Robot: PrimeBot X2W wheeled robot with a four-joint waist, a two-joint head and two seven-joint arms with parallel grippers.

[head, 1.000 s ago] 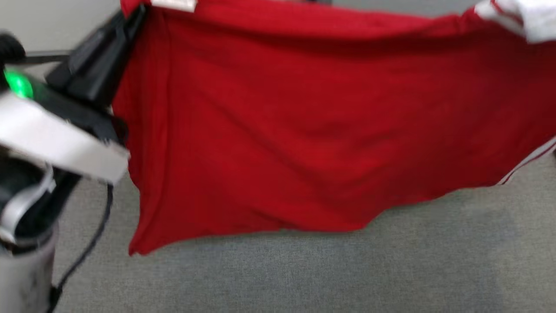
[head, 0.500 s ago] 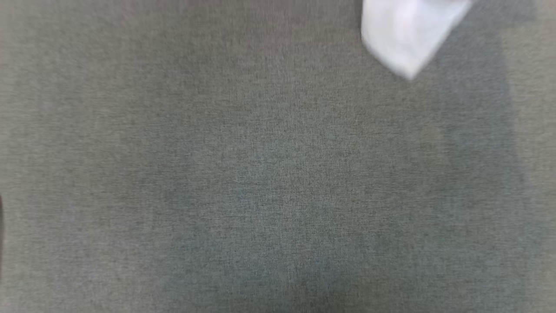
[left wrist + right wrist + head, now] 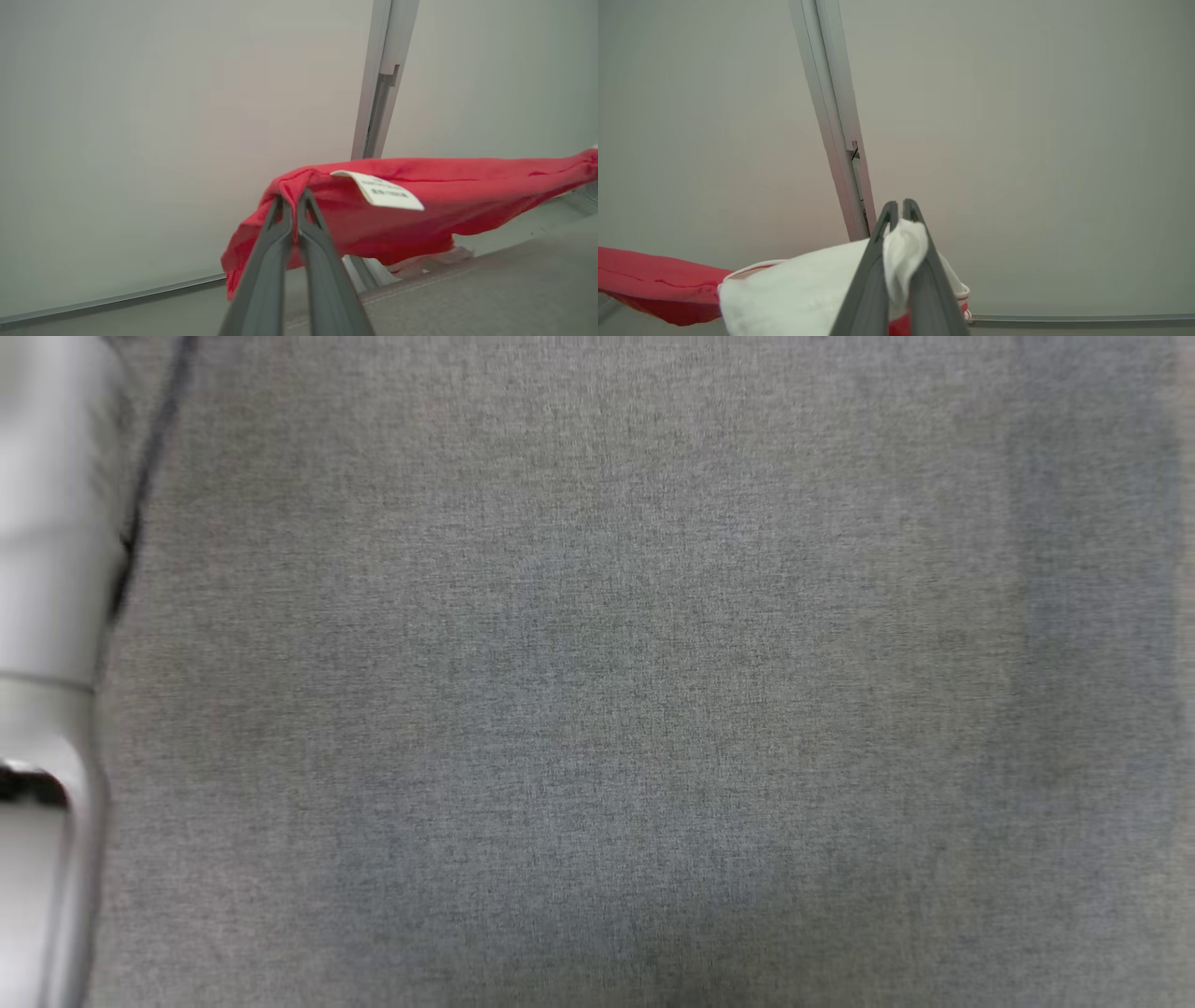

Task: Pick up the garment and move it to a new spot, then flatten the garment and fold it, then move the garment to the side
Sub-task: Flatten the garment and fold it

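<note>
Grey woven surface (image 3: 597, 672) below; pale wall (image 3: 140, 116) beyond, split by upright metal strip (image 3: 383, 79); baseboard (image 3: 1064, 319) along bottom.

Surface (image 3: 597, 691): grey woven fabric covering, fine heathered weave; lies flat and smooth in the head view; darker shadow band down its right side; stitched seam (image 3: 420, 283) along its edge in the left wrist view.

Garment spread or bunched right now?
Spread, in the air: garment stretches between left claw on red edge and right claw on white part.
</note>
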